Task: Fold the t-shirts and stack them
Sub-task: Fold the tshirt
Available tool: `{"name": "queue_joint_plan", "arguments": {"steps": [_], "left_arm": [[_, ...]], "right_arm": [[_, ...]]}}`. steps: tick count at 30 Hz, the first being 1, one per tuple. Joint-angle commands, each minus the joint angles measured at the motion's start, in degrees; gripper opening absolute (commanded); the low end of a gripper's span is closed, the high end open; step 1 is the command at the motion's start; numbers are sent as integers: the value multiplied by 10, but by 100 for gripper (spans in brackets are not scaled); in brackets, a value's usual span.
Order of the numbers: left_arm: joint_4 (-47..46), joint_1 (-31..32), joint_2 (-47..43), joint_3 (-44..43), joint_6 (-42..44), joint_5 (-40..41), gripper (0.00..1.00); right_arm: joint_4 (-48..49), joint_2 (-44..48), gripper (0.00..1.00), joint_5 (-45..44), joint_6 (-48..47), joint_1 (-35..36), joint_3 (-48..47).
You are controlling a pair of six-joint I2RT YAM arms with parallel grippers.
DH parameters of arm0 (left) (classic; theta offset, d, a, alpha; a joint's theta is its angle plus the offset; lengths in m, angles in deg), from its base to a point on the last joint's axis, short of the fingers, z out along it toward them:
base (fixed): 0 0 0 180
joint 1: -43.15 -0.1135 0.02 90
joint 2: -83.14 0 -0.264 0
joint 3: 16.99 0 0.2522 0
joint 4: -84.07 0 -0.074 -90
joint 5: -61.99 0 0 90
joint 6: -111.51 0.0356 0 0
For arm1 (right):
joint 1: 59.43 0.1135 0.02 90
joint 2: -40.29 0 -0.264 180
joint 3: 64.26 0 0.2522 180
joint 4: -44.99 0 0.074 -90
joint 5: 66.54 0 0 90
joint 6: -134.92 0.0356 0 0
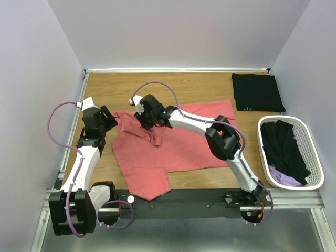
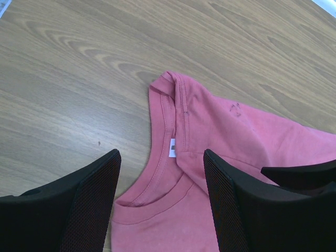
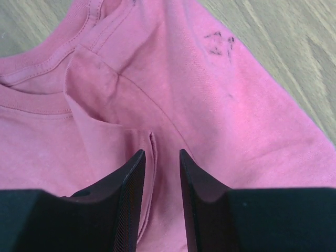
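Done: we count one black tee (image 1: 258, 92) folded, lying far right on the counter (image 1: 184, 86).
In hand: the pink tee (image 1: 178, 147) lies mid-counter, rumpled and not yet folded.
Left fingers (image 2: 89, 199): spread over the collar (image 2: 152, 202), holding nothing.
Right fingers (image 3: 123, 199): nearly together, not yet gripping a ridge of the pink tee, we judge.
To do: a dark tee (image 1: 283, 147) and a lilac tee (image 1: 283, 177) wait in the basket (image 1: 316, 163), right.

The surface (image 1: 184, 86) is light brown wood-grain laminate, its grain running lengthwise; plain pale walls (image 1: 178, 31) with a faint lilac cast close it in at the back and on both sides; a white rail (image 1: 178, 70) runs along the foot of the back wall; a black strip (image 1: 189, 202) edges the near side, with a dull grey panel (image 1: 184, 236) below it; the light is soft and even.
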Motion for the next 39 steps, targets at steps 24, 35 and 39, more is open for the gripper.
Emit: {"name": "queue_joint_plan", "arguments": {"steps": [24,35,39], "left_arm": [[-12,-3,-6,9,3,-15,72],[-13,-3,-7,10,2,-15,72],[-13,-3,-6,10,3,-16,72]], "right_arm": [[5,-49,36,54,48,-14,-31],[5,-39,11,106,41,-14,-31],[5,-24,0,117,38,-14,-28]]}}
